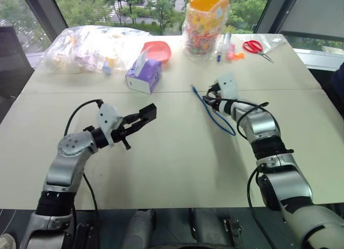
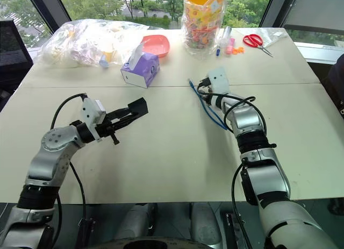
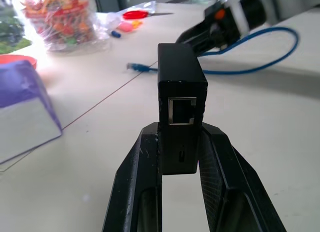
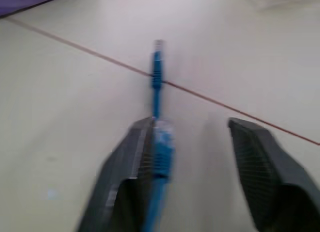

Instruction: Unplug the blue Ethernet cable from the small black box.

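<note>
The left gripper [image 1: 144, 118] is pinching the small black box [image 3: 181, 106], rigid and light, between its fingers, its port empty. The right gripper's [image 4: 200, 157] fingers are standing wide, the limp blue Ethernet cable [image 4: 159, 142] lying against one finger.

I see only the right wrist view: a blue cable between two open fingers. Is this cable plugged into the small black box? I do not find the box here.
Observer: No. The small black box is clamped in the left hand, held above the table.
Operator: Is its port empty?
Observer: Yes. In the left wrist view the socket faces the camera with nothing in it.
Operator: And where does the cable run?
Observer: The blue Ethernet cable runs in a loop with one end up at the fingers of the open right hand, well apart from the box.
</note>
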### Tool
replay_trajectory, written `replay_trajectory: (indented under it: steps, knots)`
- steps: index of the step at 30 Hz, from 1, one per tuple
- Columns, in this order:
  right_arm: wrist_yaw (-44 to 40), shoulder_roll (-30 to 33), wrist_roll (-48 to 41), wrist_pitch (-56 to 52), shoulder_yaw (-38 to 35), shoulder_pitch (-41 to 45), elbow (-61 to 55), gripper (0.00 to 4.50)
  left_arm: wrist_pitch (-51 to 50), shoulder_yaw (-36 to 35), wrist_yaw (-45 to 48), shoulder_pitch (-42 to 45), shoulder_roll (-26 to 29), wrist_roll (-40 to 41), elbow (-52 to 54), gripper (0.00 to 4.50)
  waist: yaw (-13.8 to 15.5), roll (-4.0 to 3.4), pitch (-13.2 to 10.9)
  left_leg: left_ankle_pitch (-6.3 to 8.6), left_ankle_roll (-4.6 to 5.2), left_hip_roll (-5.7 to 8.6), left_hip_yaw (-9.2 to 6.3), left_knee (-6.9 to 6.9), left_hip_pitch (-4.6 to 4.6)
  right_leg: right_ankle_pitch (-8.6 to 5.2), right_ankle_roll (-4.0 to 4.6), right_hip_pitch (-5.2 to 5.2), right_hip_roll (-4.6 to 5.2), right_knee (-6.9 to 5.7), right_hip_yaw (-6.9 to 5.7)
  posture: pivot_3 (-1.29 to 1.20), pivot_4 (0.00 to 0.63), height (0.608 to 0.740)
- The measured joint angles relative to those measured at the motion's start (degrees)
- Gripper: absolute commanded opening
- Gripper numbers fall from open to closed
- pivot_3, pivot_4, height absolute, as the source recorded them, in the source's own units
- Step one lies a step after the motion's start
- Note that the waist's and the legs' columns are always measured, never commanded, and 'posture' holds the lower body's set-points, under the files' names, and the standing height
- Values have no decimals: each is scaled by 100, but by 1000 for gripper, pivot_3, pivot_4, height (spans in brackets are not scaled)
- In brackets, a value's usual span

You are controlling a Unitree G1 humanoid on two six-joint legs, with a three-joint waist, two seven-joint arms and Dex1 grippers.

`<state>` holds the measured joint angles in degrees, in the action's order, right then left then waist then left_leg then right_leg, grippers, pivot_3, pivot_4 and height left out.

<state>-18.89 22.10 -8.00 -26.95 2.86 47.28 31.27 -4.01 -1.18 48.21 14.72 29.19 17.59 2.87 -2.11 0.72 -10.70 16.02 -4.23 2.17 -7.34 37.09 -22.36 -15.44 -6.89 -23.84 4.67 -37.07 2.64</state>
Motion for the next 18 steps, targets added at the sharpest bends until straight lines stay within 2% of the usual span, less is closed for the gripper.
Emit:
replay_trajectory:
  steps: [1, 9, 18]
  knots:
    - [89, 14, 25, 25, -73, 0, 60, 4303, 160, 37, -41, 0, -69, -103, -122, 436, -6, 0, 0, 0, 0, 0, 0, 0, 0, 0, 0, 1, 0, 0, 0, 0, 150, 740]
    - [472, 271, -56, 91, -914, -40, -158, 4303, 1033, 244, -358, -41, -588, -601, -1072, 436, -37, -1, 1, -1, 3, 0, 1, 0, 0, 0, -1, 0, 0, -4, 0, 0, 150, 740]
    - [369, 211, -408, -874, -1124, -501, -1857, 4303, 1208, 237, -731, -35, -926, -673, -1617, 436, -34, -2, 3, -5, 9, -1, 0, 4, 6, 1, -2, 7, 0, -11, 1, 0, 150, 740]
